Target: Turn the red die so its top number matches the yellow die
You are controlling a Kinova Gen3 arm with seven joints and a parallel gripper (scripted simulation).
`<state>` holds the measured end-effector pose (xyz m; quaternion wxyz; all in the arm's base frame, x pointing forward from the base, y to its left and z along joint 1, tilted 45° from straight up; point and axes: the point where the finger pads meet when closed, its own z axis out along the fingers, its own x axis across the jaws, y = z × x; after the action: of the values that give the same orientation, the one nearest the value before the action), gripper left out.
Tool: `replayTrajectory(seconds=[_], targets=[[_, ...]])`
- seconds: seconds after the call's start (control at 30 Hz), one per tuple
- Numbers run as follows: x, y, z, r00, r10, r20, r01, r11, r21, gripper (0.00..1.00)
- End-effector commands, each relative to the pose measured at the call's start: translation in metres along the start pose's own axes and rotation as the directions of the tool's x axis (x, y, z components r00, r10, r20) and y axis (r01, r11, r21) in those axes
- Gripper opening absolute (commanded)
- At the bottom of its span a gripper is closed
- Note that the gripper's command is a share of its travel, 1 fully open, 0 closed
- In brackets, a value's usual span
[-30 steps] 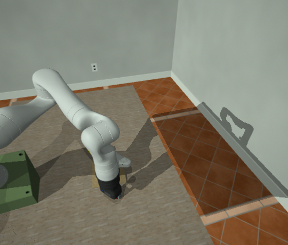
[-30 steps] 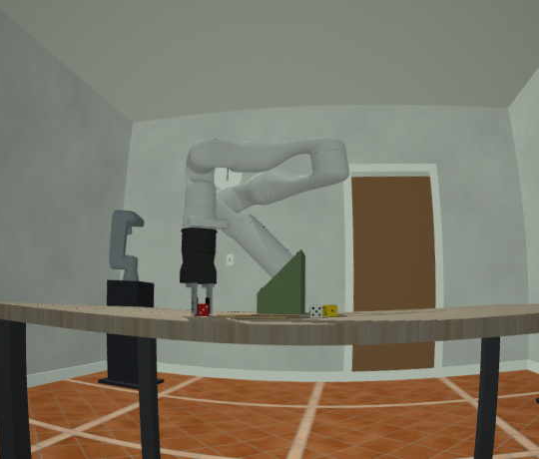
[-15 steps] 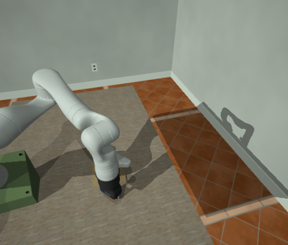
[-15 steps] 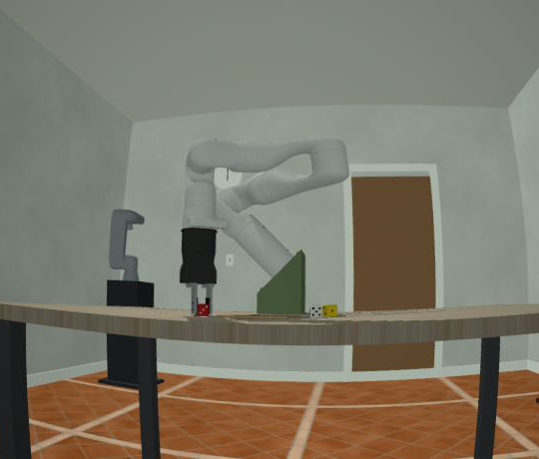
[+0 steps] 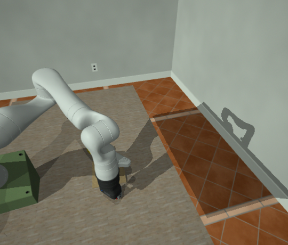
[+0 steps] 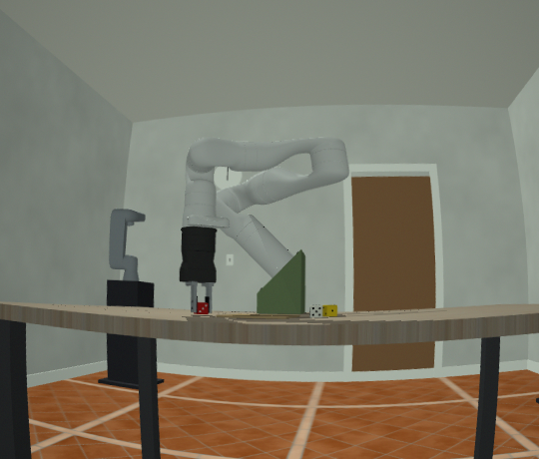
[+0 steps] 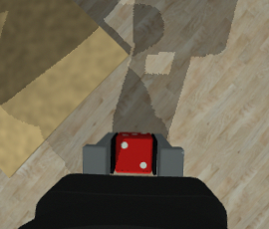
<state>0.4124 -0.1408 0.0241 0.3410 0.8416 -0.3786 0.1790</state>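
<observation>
My gripper [image 7: 134, 147] [image 6: 201, 300] [image 5: 117, 196] points straight down and is shut on the red die [image 7: 134, 151] [image 6: 203, 308], which shows as a small red spot in the top view [image 5: 118, 197]. The die sits between the grey fingers at or just above the wooden table, slightly turned, with two white pips on the face towards the wrist camera. It is over bare table, off the tan mat [image 7: 22, 102] [image 5: 123, 179], which lies up and to the left in the wrist view. The yellow die [image 6: 330, 310] and a white die [image 6: 315, 311] stand side by side farther along the table; their top faces are not visible.
The green arm base [image 5: 15, 181] [image 6: 283, 291] stands on the table [image 5: 146, 213] [image 6: 413, 324] behind the mat. The arm hides most of the mat in the top view. The table's right edge runs well away from the gripper there.
</observation>
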Motion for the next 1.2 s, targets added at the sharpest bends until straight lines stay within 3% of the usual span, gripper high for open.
replayTrajectory(seconds=[0.0, 0.07, 0.33, 0.47, 1.17], targets=[[0.0, -0.001, -0.011, 1.0, -0.004, -0.002, 0.004, 1.0, 0.006, 0.49], [0.0, -0.001, -0.016, 1.0, -0.004, -0.002, 0.004, 1.0, 0.006, 0.49], [0.0, -0.001, -0.074, 1.0, -0.004, -0.002, 0.004, 1.0, 0.006, 0.49], [0.0, -0.001, -0.092, 1.0, -0.004, -0.002, 0.004, 1.0, 0.006, 0.49], [-0.001, -0.002, -0.096, 1.0, -0.017, -0.002, 0.017, 1.0, 0.006, 0.49]])
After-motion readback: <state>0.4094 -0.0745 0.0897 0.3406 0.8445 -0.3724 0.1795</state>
